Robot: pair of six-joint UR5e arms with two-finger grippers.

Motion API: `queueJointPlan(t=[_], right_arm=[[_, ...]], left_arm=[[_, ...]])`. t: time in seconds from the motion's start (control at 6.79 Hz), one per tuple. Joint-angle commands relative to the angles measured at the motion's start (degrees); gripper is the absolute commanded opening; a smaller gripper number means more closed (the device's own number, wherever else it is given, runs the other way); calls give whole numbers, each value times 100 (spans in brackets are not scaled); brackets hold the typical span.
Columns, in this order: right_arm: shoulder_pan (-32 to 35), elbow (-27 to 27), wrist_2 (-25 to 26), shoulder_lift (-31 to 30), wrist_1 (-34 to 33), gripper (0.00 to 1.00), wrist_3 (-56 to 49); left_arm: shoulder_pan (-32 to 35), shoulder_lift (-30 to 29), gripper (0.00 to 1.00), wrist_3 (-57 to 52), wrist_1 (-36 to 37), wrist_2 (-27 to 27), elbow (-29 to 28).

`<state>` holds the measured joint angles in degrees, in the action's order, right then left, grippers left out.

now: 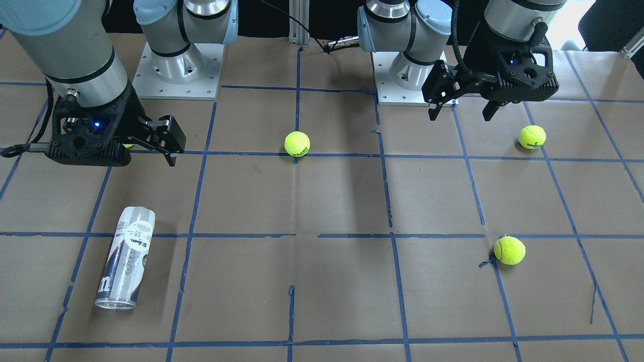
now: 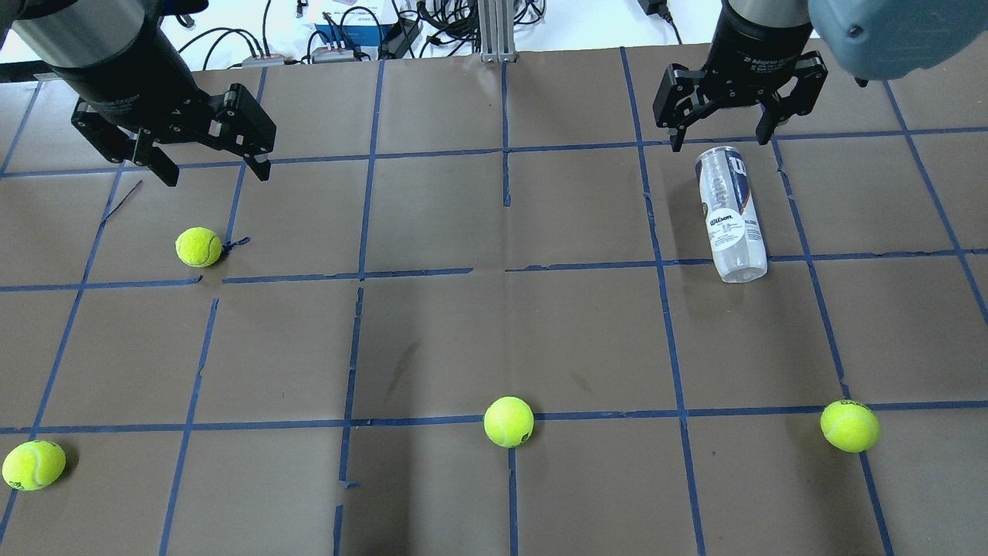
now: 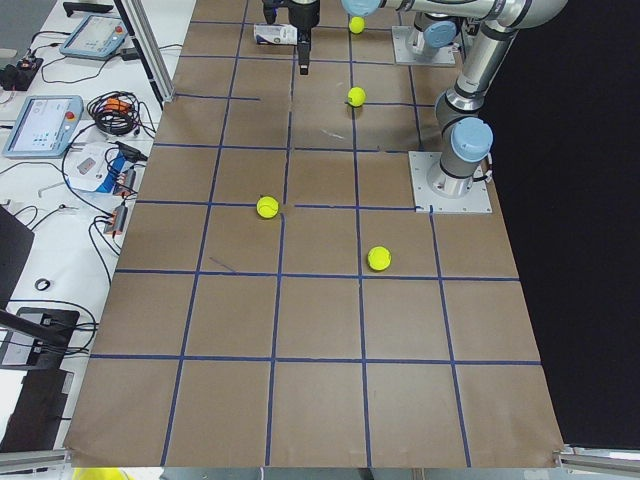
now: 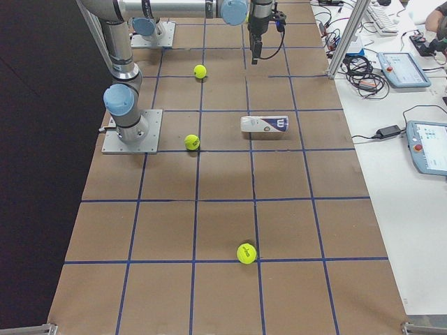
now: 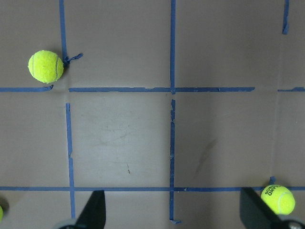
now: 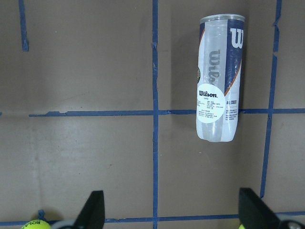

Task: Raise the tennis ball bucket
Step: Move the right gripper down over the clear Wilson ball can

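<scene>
The tennis ball bucket [image 2: 729,216] is a clear can with a white and navy Wilson label. It lies on its side on the brown table, silver rim toward the far edge. It also shows in the front view [image 1: 126,256] and in the right wrist view [image 6: 219,81]. My right gripper [image 2: 719,140] hangs open above the table near the can's rim end and does not touch it. In its wrist view the gripper [image 6: 174,214] is empty, with the can ahead and to the right. My left gripper [image 2: 216,174] is open and empty, far off on the left.
Several yellow-green tennis balls lie loose on the table: one near my left gripper [image 2: 198,247], one at the near left [image 2: 33,465], one at near centre [image 2: 509,422], one at the near right [image 2: 850,425]. Blue tape lines grid the table. Cables lie beyond the far edge.
</scene>
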<state>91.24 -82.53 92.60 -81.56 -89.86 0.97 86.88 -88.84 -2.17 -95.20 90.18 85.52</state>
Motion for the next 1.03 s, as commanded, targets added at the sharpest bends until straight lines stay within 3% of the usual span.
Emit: queueJointPlan(t=[0.0, 0.59, 0.88], right_arm=[[-10, -8, 12, 0, 12, 100, 9], [-45, -17, -5, 0, 38, 100, -61], [-638, -340, 152, 79, -179, 100, -737]], left_arm=[[4, -10, 100, 14, 1, 0, 0], [13, 16, 100, 23, 10, -9, 53], [-4, -2, 100, 24, 10, 0, 53]])
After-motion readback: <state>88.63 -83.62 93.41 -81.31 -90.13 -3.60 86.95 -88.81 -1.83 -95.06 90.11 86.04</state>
